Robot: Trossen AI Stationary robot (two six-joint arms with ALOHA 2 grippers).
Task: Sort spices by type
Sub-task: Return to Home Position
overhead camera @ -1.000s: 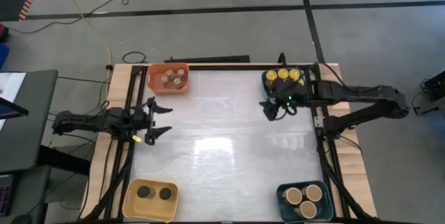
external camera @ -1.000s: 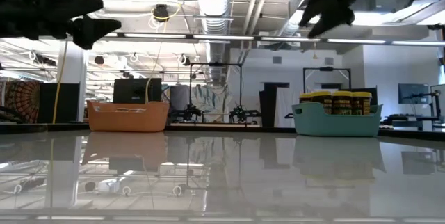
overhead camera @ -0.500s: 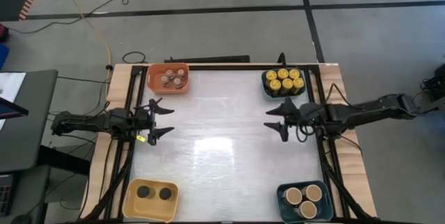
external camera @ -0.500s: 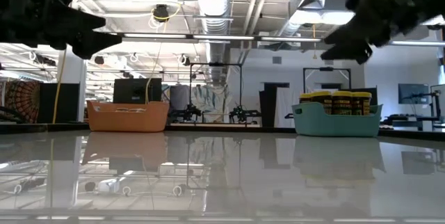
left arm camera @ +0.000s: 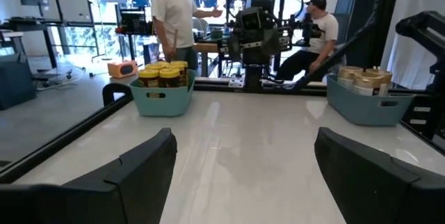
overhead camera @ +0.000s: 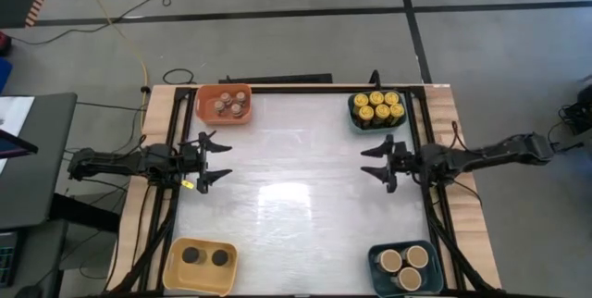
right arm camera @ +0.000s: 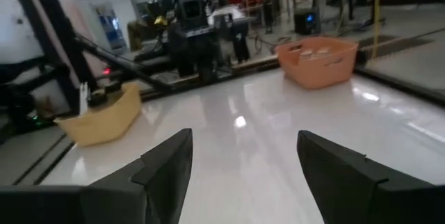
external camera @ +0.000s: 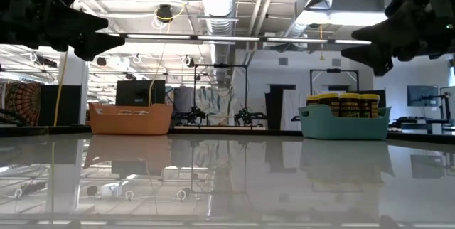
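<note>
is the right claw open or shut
Open. The right claw has its two fingers spread wide, with nothing between them.

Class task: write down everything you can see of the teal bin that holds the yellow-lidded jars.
The teal bin is a rectangular tub, plastic by its look, with walls flaring slightly toward the rim. It sits upright and flat on the white table, in the top right corner of the high view. Six yellow-lidded jars stand upright inside, packed close, rising above the rim. Nothing else touches it.
</note>
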